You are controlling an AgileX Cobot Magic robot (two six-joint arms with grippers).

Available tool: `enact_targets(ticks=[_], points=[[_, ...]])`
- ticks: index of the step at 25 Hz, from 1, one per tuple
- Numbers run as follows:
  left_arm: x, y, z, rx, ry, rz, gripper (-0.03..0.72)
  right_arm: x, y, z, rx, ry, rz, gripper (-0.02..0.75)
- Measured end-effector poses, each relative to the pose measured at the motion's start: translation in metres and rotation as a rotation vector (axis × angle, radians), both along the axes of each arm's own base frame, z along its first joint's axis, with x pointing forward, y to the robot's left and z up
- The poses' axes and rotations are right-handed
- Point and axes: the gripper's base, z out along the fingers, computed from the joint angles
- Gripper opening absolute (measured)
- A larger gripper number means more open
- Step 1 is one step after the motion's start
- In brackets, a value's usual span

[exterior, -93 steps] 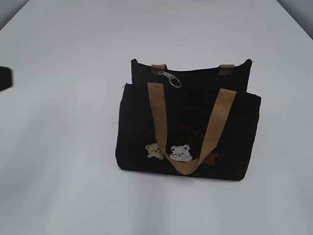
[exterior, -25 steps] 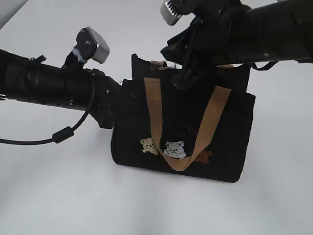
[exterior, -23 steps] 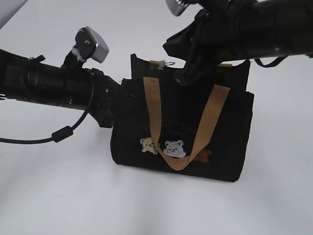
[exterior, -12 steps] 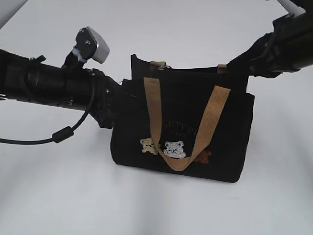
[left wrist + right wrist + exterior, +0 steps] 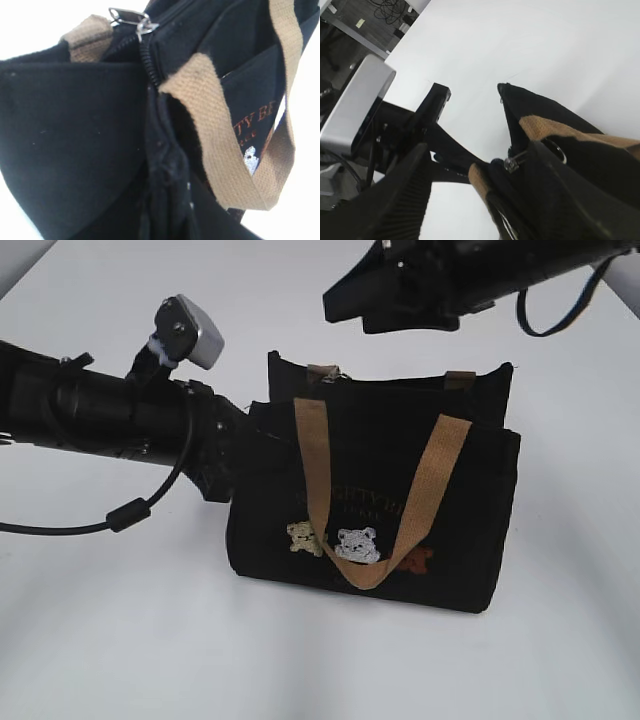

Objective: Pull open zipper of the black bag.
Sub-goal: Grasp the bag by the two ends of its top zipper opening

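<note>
Exterior view. The black bag (image 5: pixel 372 502) is standing upright on the white bench (image 5: pixel 120 640), front pocket and tan handle (image 5: pixel 318 465) facing the camera. The left claw (image 5: pixel 240 445) is pressing in at the bag's near end, apparently pinching the fabric there to brace the bag against a pull; its fingers are lost against the black cloth, so the grip itself cannot be confirmed here. The right claw (image 5: pixel 345 302) is hovering above and behind the bag's top edge, clear of it and holding nothing. The zipper (image 5: pixel 333 373) pull is sitting below that claw, at the end of the top edge nearer the left claw. Bare bench is lying open on every side of the bag.

Left wrist view. Black fabric is filling the frame directly ahead of the left claw, and the jaws cannot be made out. The zip teeth (image 5: pixel 148 60) are running away from the claw to the silver pull (image 5: pixel 131 19).

Right wrist view. The right claw (image 5: pixel 470 200) is standing with its jaws apart, one ribbed finger (image 5: pixel 400 195) to the side of the pull (image 5: pixel 512 162), which is lying between them but untouched. The ring (image 5: pixel 555 150) is resting just beyond. Judged from this, the zip line beyond the claw is offering a free run once the pull is caught.
</note>
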Motion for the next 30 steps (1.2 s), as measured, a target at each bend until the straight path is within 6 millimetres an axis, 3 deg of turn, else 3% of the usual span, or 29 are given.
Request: enact_targets(ticks=[4,9,19,24,30], points=[[0.0,0.0,0.0,0.0,0.0,0.0,0.063,0.028,0.009,-0.012,0.055,0.152,-0.046,0.461],[0.0,0.0,0.0,0.0,0.0,0.0,0.063,0.044,0.011,-0.03,0.033,0.272,-0.108,0.461],[0.0,0.0,0.0,0.0,0.0,0.0,0.063,0.049,0.013,-0.054,-0.022,0.321,-0.104,0.461],[0.0,0.0,0.0,0.001,0.0,-0.001,0.063,0.042,0.031,-0.056,-0.031,0.322,-0.059,0.454],[0.0,0.0,0.0,0.005,-0.002,-0.005,0.063,0.037,0.032,-0.058,-0.07,0.336,-0.011,0.408]])
